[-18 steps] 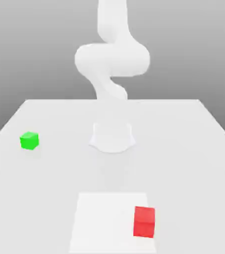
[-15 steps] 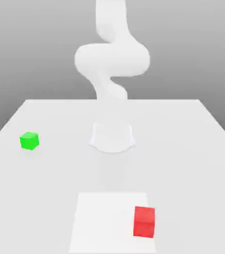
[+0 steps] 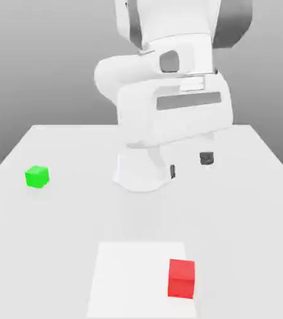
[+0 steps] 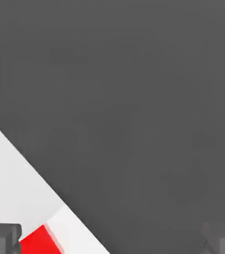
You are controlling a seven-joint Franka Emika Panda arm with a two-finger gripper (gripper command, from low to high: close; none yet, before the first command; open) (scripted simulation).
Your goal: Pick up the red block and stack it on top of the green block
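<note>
The red block (image 3: pixel 181 278) rests on the table near the front, toward the exterior view's right, at the edge of a brighter white square (image 3: pixel 131 280). Far off at the exterior view's left sits the green block (image 3: pixel 37 176). My gripper (image 3: pixel 189 164) hangs in the air in front of the arm's base, well above and behind the red block. Its two dark fingertips (image 3: pixel 206 159) stand wide apart, open, with nothing between them. In the hand view a corner of the red block (image 4: pixel 37 242) shows close to one fingertip (image 4: pixel 3 238).
The white table (image 3: pixel 244 205) carries the arm's round base (image 3: pixel 141 174) at its middle. In the hand view the table's edge (image 4: pixel 15 149) runs diagonally, with dark floor beyond it.
The hand and forearm have come into the exterior view, now low in front of the base. Neither block has moved.
</note>
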